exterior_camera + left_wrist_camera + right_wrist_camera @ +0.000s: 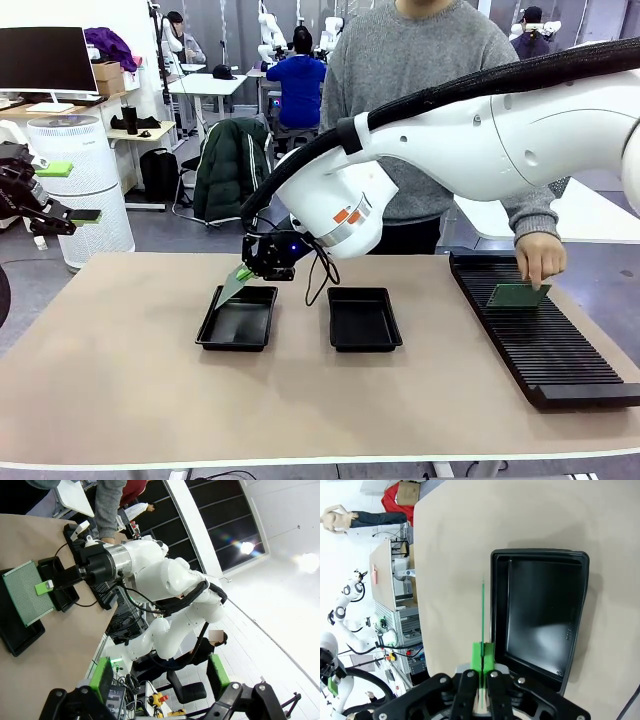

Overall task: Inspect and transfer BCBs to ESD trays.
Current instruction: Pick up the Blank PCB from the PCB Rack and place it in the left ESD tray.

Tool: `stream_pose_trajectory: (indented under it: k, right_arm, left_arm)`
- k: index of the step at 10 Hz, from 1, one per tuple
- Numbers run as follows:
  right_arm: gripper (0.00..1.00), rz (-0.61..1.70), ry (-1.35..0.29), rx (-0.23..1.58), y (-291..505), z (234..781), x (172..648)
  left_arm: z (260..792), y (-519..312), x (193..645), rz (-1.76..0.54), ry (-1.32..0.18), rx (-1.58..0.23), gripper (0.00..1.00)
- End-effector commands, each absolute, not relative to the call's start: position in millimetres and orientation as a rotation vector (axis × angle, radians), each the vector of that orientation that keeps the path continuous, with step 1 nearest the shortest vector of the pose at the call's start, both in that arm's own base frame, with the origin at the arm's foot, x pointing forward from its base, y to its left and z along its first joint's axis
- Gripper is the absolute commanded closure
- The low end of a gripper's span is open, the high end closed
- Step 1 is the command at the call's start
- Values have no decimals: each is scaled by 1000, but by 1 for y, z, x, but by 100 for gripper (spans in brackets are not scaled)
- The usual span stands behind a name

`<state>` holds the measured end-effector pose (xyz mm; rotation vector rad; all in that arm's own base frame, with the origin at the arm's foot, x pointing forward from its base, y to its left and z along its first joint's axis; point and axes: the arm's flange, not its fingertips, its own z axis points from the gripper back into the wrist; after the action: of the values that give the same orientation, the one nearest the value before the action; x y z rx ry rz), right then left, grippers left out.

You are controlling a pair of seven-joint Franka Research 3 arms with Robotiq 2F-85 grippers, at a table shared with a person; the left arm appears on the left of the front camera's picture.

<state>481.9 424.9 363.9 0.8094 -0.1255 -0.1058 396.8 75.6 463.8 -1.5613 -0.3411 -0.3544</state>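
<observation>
My right gripper (pixel 258 264) is shut on one BCB (pixel 237 285), a thin green board held tilted above the back left corner of the left ESD tray (pixel 238 320). In the right wrist view the BCB (pixel 483 611) shows edge-on between the green pads (pixel 477 656), just outside the tray's (pixel 540 615) long rim. The left wrist view shows the board's (pixel 27 592) flat face over a tray (pixel 17 632). The second ESD tray (pixel 364 320) has nothing in it. My left gripper (pixel 70 192) is open, raised off the table's left edge.
A long black slotted rack (pixel 545 345) lies at the right. The person's hand (pixel 540 260) holds another green board (pixel 518 296) standing in its slots. The person stands at the far side, behind the right arm (pixel 480 130), which spans the table's middle.
</observation>
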Motion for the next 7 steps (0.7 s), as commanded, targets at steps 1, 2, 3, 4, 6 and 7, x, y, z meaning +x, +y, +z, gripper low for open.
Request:
stream_pose_trajectory:
  k: [1,2,3,4,6,7]
  right_arm:
    - [98,-111,-124,809,423,364,481]
    - [98,-111,-124,809,423,364,481]
    - [98,-111,-124,809,423,364,481]
    - [98,-107,-126,809,424,364,482]
    - [98,-110,-139,827,428,352,485]
    - [98,-103,-144,821,430,347,485]
  left_arm:
    - [465,74,396,-348,-355,-1557,0]
    - [465,74,396,-348,-355,-1557,0]
    - [465,74,396,-348,-355,-1557,0]
    - [465,74,396,-348,-355,-1557,0]
    - [465,74,396,-348,-355,-1557,0]
    - [465,74,396,-348,-355,-1557,0]
